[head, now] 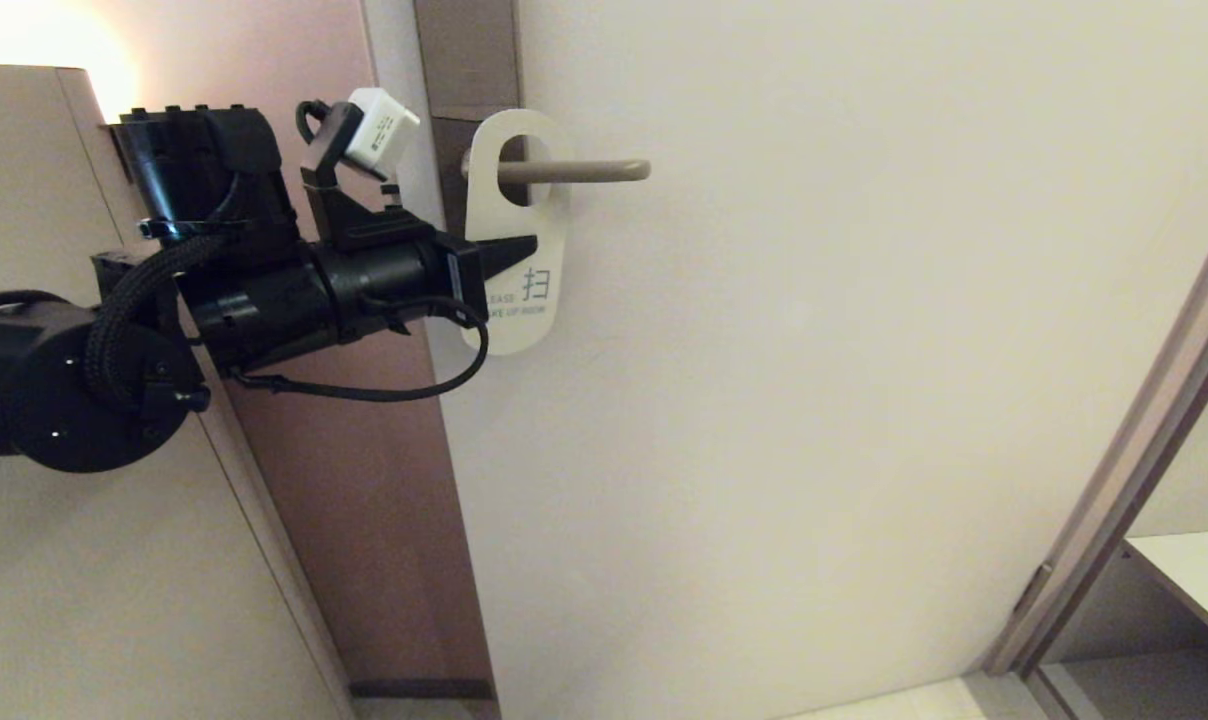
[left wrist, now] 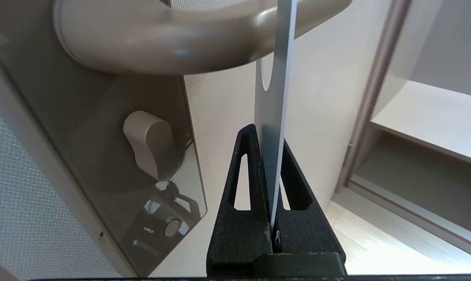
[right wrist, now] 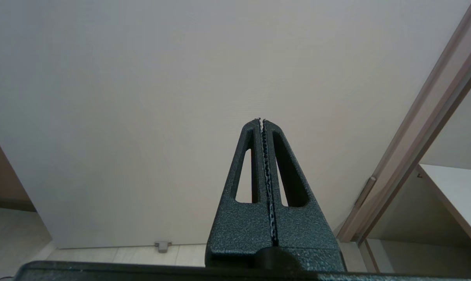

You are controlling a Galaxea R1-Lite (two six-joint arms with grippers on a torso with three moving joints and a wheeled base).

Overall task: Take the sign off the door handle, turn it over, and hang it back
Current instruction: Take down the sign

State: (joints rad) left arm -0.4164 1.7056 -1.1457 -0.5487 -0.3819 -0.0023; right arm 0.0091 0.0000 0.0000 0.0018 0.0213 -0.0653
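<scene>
You're seeing the handle (head: 574, 171) carrying the sign (head: 517, 215), which is hanging from it against the door (head: 864, 350).

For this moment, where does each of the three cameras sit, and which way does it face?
Head view: high, facing the cream door; the black left arm shows, left hand shut on the white rounded card sign hanging on the beige-grey lever handle.
Left wrist view: behind the fingers, looking up the sign's edge to the handle.
Right wrist view: behind the shut right hand, facing bare door.
Head and left wrist share sign and handle.
</scene>
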